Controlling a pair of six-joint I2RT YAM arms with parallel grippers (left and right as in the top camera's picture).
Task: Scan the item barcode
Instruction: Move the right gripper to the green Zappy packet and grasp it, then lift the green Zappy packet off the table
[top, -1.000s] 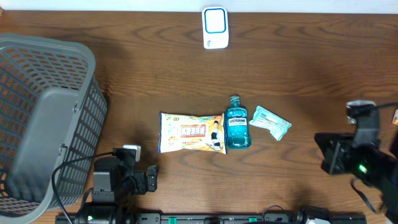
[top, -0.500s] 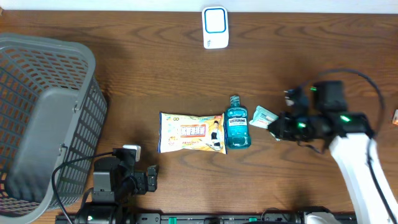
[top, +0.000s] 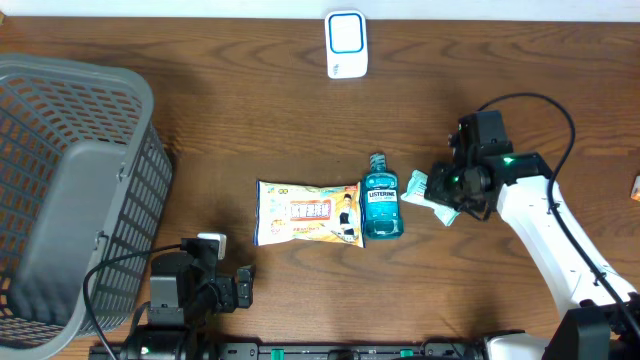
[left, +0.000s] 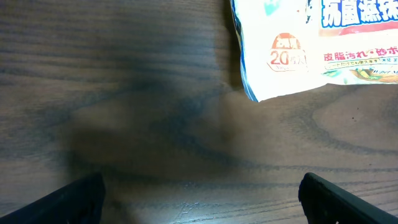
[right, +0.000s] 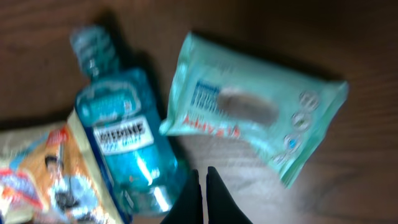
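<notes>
Overhead, we saw the right gripper (top: 452, 195) hanging over the teal wipes pack (top: 418, 185), which lay flat on the wooden table (top: 250, 120) just right of the Listerine bottle (top: 381, 205). A second before, that arm had been parked far to the bottle's right, at the table's edge; it had since swung in and come above the pack. Its jaws were pressed together with nothing between them. The right wrist view showed them meeting just beside the pack's near edge, close to the bottle, though we could not tell whether they touched the wrapper. We judged that the pack had been picked out as the item to scan, that the reach was still under way, and that the jaws would have to part before any grasp. The pack, the bottle and the orange-and-white packet (top: 308, 212) touching the bottle's left side had not shifted. No barcode showed on the pack's upper face. The white-and-blue scanner (top: 346, 44) stood well beyond the bottle, at the table's far edge, so a lift and carry remained. The left gripper (top: 245, 288), jaws spread wide and empty, rested left of the bottle, nearer than the packet; the grey basket (top: 70, 190) sat farther left still.
</notes>
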